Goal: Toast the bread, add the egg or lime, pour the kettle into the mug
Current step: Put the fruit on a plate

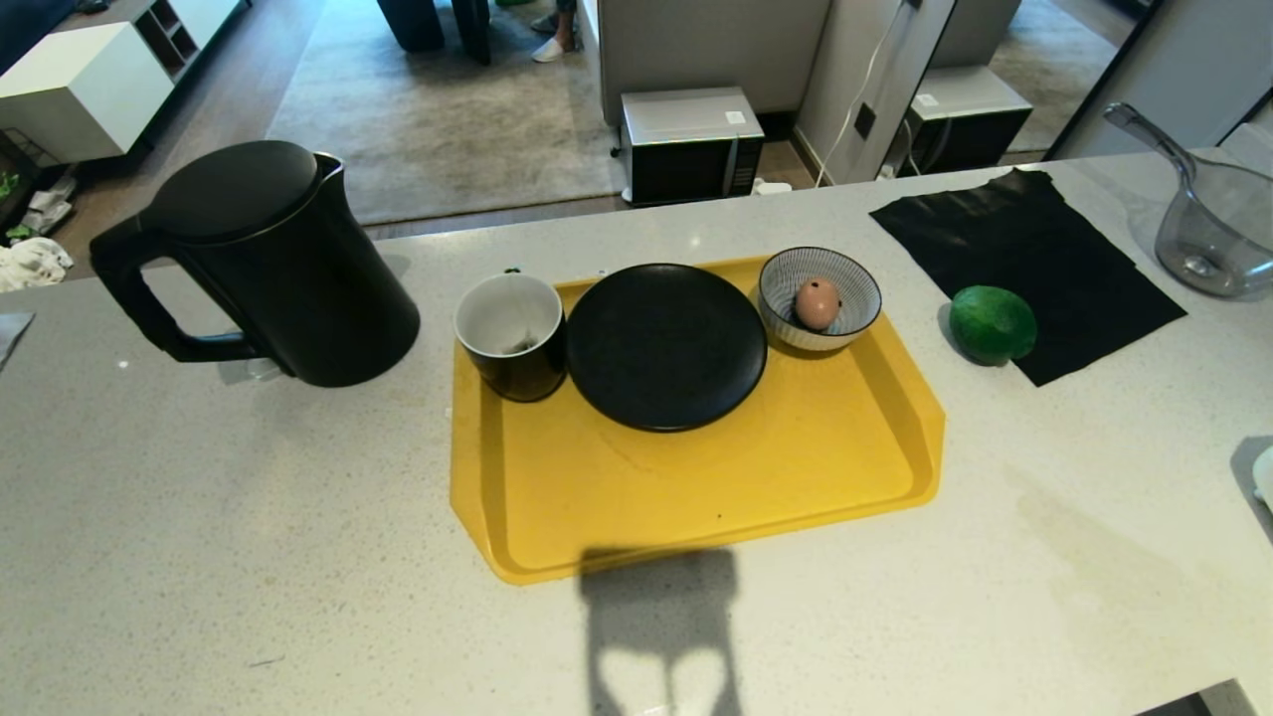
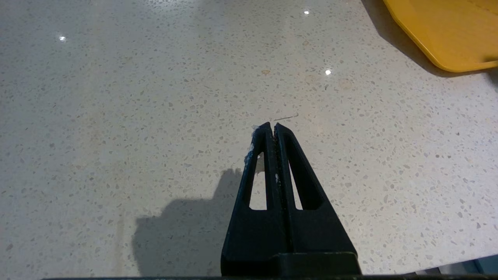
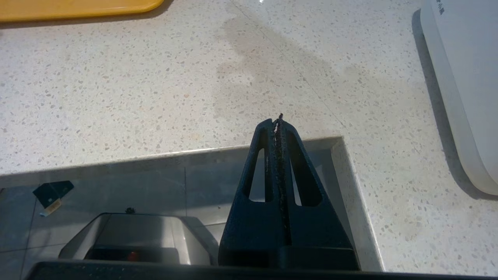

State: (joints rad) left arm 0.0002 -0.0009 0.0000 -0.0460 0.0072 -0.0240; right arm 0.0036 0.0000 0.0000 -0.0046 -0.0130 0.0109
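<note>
Left hand (image 2: 271,126) and right hand (image 3: 277,120) hang empty over the surface (image 1: 199,517), fingers together — one kettle (image 1: 269,259) at ten o'clock, one mug (image 1: 512,333) on the tray (image 1: 696,497), one lime (image 1: 992,323) at two.

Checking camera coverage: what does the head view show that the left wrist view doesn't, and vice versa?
Head view only: kettle, mug, black plate, striped bowl holding the egg, lime at the edge of a black cloth, glass pot. No arm shows there.

Left wrist view only: the left pincer, shut, over bare countertop.

Both: the speckled countertop and the yellow tray, of which the wrist view catches only a corner.
</note>
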